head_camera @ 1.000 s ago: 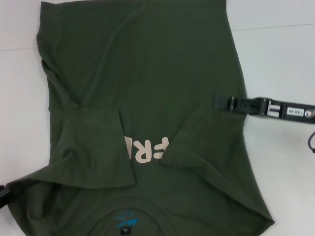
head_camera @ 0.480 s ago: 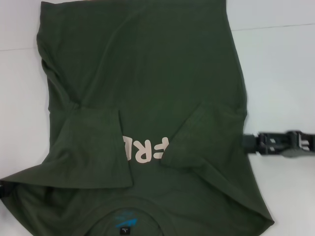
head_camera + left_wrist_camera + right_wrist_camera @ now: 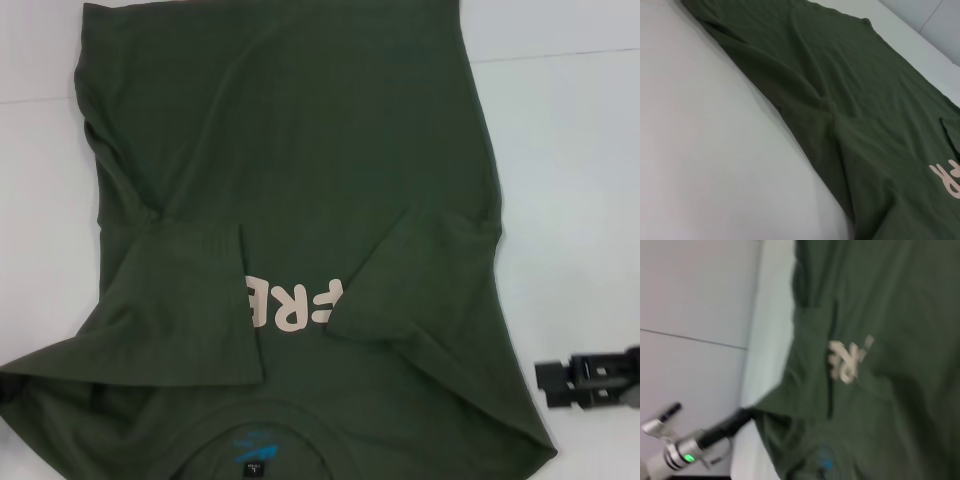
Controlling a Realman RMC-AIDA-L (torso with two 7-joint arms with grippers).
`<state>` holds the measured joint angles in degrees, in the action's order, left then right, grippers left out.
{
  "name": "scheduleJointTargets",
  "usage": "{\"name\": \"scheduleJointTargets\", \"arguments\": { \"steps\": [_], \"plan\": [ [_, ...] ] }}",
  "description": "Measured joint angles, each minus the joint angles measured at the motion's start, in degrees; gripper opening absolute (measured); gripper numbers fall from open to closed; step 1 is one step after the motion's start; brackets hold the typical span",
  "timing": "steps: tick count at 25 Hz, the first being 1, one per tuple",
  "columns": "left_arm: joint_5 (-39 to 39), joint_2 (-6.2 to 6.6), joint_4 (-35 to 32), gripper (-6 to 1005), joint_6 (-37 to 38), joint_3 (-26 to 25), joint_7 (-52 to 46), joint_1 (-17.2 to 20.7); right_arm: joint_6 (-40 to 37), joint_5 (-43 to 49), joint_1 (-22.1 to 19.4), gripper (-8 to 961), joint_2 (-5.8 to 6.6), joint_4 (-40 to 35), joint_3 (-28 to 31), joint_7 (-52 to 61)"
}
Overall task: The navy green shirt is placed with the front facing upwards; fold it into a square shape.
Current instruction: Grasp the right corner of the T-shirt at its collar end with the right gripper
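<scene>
Having pulled back off the navy green shirt (image 3: pixel 290 200), my right gripper (image 3: pixel 545 380) is sitting just beside its collar-end corner, nearer than my left gripper (image 3: pixel 742 416) at the opposite corner, and I cannot tell either one's finger spread.

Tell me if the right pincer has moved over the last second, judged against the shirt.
Yes. The right pincer has pulled back off the navy green shirt toward the robot and outward; it now sits over bare table beside the shirt's right edge.

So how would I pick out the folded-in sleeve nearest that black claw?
Start with the green shirt covering the white table. Find its pink lettering; the sleeve lies right beside it, toward the right gripper. Unlike the other sleeve, it is narrower and set askew.
</scene>
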<state>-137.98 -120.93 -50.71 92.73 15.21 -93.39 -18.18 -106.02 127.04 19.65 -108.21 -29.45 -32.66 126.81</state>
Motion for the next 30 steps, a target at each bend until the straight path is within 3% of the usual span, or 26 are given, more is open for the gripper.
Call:
{"name": "scheduleJointTargets", "arguments": {
  "steps": [7,30],
  "plan": [
    [0.0,0.0,0.3,49,0.0,0.2,0.0,-0.4,-0.9,2.6,-1.3,905,0.7,0.0,0.0,0.9],
    [0.0,-0.35,0.5,48,-0.5,0.6,0.0,-1.1,1.3,10.3,-0.6,894,0.77,0.0,0.3,3.7]
  ]
}}
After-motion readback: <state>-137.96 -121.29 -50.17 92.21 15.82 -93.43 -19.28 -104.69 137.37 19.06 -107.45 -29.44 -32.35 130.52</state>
